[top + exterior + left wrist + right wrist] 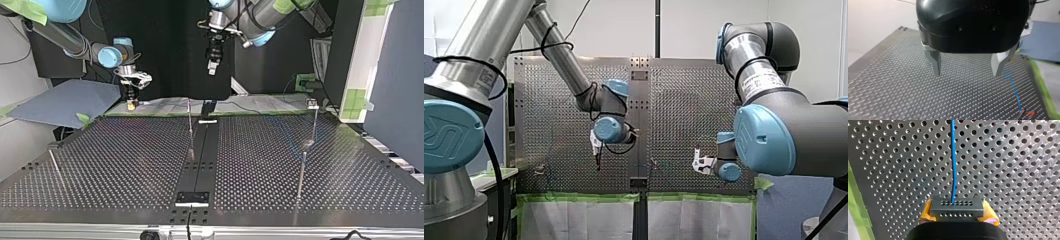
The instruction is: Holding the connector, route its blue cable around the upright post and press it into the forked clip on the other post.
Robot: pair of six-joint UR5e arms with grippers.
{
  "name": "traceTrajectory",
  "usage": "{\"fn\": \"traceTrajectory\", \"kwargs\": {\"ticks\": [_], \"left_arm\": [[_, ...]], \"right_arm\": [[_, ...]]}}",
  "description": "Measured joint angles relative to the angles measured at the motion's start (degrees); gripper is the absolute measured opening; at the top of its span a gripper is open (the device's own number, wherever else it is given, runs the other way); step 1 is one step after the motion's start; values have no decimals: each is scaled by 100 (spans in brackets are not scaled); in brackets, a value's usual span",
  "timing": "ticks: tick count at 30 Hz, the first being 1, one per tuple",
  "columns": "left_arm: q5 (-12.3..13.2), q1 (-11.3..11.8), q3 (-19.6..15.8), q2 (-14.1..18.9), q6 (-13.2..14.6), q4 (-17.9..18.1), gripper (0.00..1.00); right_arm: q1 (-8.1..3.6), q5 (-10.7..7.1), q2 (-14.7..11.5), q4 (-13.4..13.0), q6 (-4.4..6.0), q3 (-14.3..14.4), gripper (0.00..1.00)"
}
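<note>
Right wrist view: my right arm's jaws pinch the connector (957, 206) between yellow pads (991, 216), blue cable (953, 157) running ahead over the surface (1010, 170); my left arm's jaws gape empty. Pulled taut, it could ride over what looks like the thin post (190, 127).

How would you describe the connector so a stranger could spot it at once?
Start at the perforated table, then find my right gripper at the top view's left. Clamped between its yellow pads is the connector: a grey block with two rows of tiny holes, the blue cable leaving one.
</note>
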Motion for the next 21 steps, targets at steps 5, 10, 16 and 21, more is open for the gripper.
{"fn": "traceTrajectory", "kwargs": {"ticks": [5, 10, 16, 21], "left_arm": [[-197, 30, -240, 239, -201, 239, 100], [-256, 35, -491, 490, -211, 492, 100], [-246, 30, -782, 781, -205, 773, 100], [-234, 34, -987, 985, -201, 851, 100]], "right_arm": [[-1, 0, 0, -1, 5, -1, 31], [-10, 0, -4, 21, 2, -2, 31], [-13, 0, -3, 14, 5, -1, 31], [-14, 0, 0, 5, 8, -2, 31]]}}
